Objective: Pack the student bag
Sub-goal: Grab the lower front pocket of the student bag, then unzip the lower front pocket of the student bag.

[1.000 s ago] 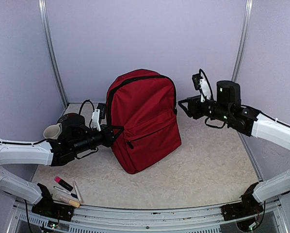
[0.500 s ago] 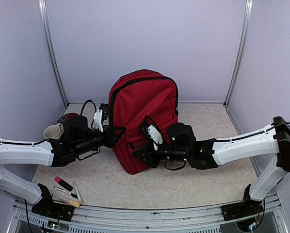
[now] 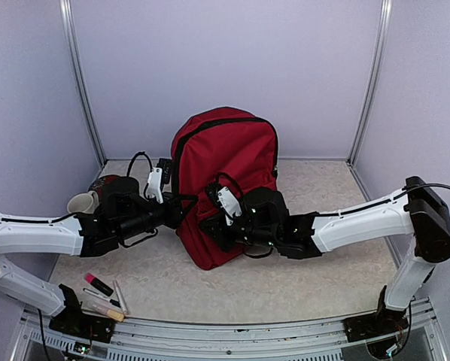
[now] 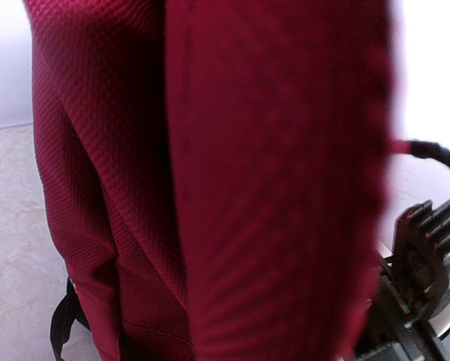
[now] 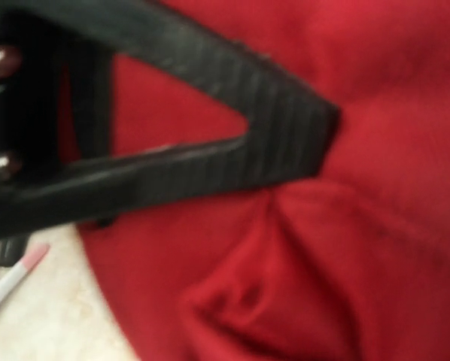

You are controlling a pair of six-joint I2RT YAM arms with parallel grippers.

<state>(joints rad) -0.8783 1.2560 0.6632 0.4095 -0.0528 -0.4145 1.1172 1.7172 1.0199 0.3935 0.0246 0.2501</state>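
**Left fingers clamped on the bag's side; right ones pressing at its front**

The student bag [image 3: 229, 162] is standing upright mid-table [image 3: 330, 263], with its front panel facing the arm bases.

Left gripper [image 3: 183, 204]: it is sitting hard against the bag's left side edge, fingers clenched all the way. In the left wrist view the bag's red weave is filling the frame, with a fold running straight at the lens. The fingers themselves are not showing there. I am reading this as a pinch on the side fabric.

Right gripper [image 3: 209, 226]: it is lying low across the bag's front, at the lower left of the panel. The right wrist view is giving one black finger [image 5: 210, 113] slanting over the red cloth, which is bunching into a ridge just beneath it. The other finger is not showing, so I cannot tell how wide the gap is or whether any cloth is being gripped.

Changes: a second back the right arm was hanging raised, off to the bag's right and clear of it. It has since swung down and across. Half a second ago it was already on the front panel, and now it is sitting a touch further left. The left arm is keeping the same spot. The top of the bag is sitting slightly further right than before.

Margins: a mug [image 3: 80, 203] is standing behind the left arm, and pens [image 3: 104, 293] are lying at the near left corner.
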